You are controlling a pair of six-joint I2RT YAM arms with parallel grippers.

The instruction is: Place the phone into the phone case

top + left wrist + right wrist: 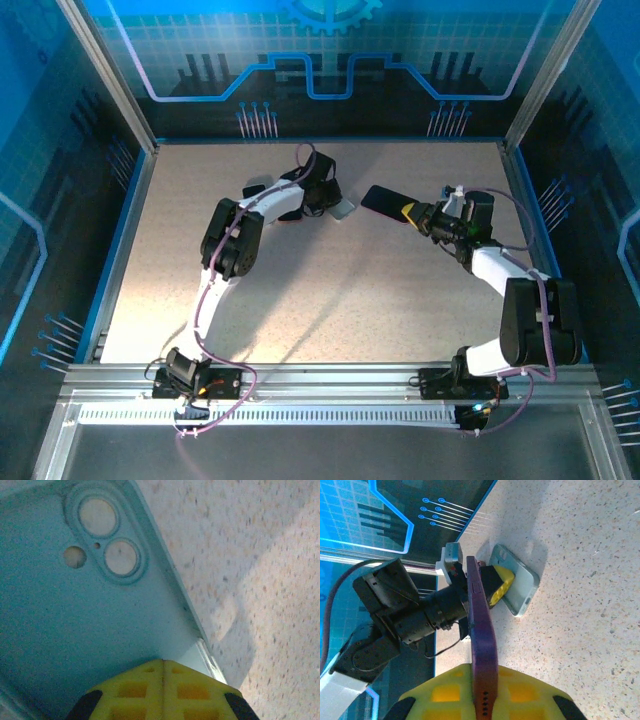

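Between the right jaws the phone (481, 630) sits clamped edge-on (left jaws pinch the phone case (60, 630)).

Surface: table (350, 290), a flat beige top with fine dark speckles.
Border: a blue strip (118, 250) runs along the left, far and right sides; an aluminium rail (330, 378) closes the near edge.
On it: one phone case (343, 208), pale blue-green, at the far middle of the top.
Case pose: open side up in the left wrist view, camera cut-outs showing bare table through them; in the right wrist view it is tilted, lower edge down at the table, contact unclear.
Light: soft grey shadows cross the middle.
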